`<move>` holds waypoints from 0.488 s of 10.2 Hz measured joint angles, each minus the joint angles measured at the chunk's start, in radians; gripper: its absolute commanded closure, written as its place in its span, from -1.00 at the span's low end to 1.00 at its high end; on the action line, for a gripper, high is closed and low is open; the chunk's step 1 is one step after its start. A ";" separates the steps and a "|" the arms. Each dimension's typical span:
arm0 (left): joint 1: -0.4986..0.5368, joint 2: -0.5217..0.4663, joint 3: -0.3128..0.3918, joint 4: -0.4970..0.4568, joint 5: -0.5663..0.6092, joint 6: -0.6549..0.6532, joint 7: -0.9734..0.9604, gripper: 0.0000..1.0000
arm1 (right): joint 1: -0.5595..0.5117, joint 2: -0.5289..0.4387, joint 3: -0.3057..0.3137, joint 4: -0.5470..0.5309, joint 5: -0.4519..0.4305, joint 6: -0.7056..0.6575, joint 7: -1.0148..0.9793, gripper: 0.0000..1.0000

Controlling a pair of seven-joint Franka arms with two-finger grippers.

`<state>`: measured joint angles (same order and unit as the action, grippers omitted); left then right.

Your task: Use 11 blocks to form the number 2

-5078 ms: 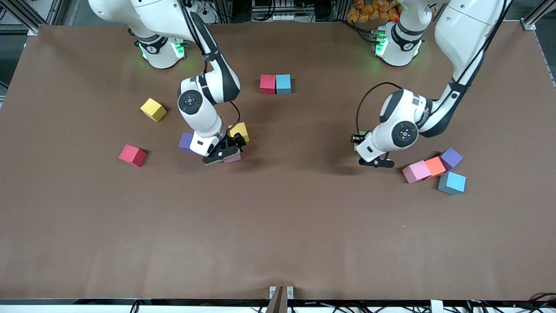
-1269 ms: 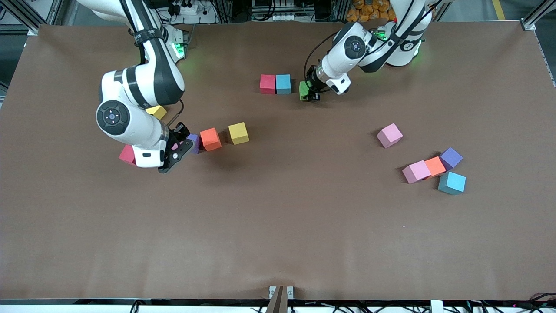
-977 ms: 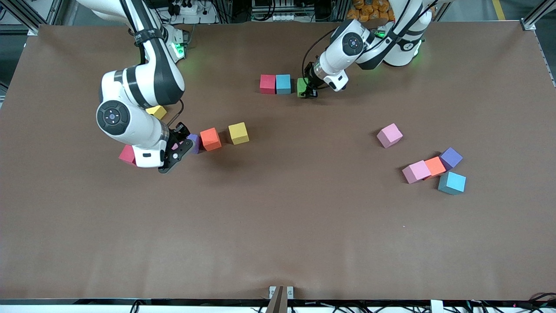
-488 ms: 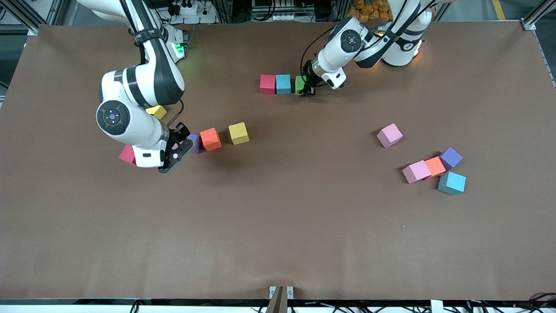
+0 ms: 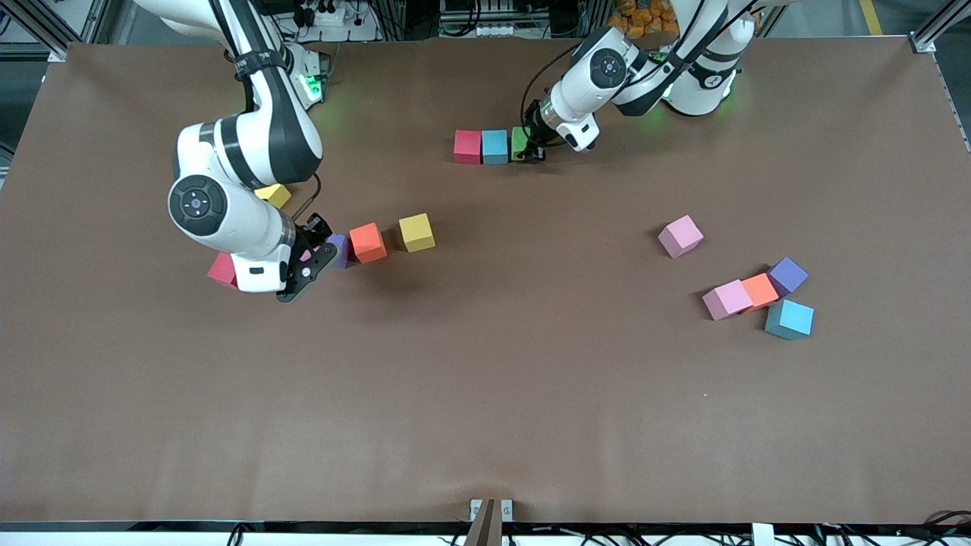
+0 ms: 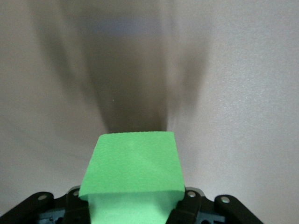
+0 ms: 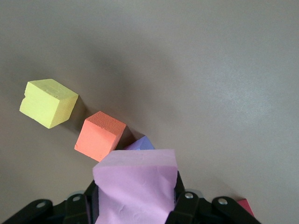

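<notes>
A red block (image 5: 468, 146) and a light blue block (image 5: 494, 146) sit side by side near the robots' bases. My left gripper (image 5: 532, 147) is shut on a green block (image 5: 519, 143) (image 6: 133, 163), held low and close beside the light blue one, in line with the pair. My right gripper (image 5: 309, 258) is shut on a pink block (image 7: 135, 186) above the table, next to a purple block (image 5: 338, 249). An orange block (image 5: 368, 243) and a yellow block (image 5: 416, 232) continue that row. In the right wrist view the pink block hides most of the purple one (image 7: 140, 143).
A red block (image 5: 221, 271) and a yellow block (image 5: 274, 195) lie partly hidden by the right arm. Toward the left arm's end lie a lone pink block (image 5: 680, 236) and a cluster of pink (image 5: 727, 299), orange (image 5: 760, 290), purple (image 5: 788, 275) and light blue (image 5: 789, 318).
My left gripper has carried the green block sideways up to the light blue block. The right arm and its pink block have moved up and sideways.
</notes>
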<state>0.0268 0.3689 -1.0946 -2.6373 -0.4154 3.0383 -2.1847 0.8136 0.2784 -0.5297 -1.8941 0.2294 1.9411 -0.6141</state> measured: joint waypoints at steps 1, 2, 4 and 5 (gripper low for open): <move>0.000 0.004 0.000 0.000 0.000 0.000 0.000 1.00 | 0.000 0.000 0.000 0.000 0.000 0.000 0.000 1.00; -0.001 0.007 0.000 0.000 0.000 0.000 0.000 1.00 | 0.000 0.000 0.000 0.000 0.000 0.000 0.000 1.00; -0.003 0.017 0.000 0.000 0.000 0.001 0.000 1.00 | 0.000 0.000 0.000 0.000 0.000 0.000 0.000 1.00; -0.009 0.023 0.000 0.000 0.000 0.001 0.000 1.00 | 0.000 0.000 0.000 0.000 0.000 0.000 0.000 1.00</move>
<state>0.0179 0.3915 -1.0946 -2.6375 -0.4154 3.0389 -2.1847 0.8136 0.2784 -0.5297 -1.8942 0.2294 1.9411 -0.6141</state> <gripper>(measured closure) 0.436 0.405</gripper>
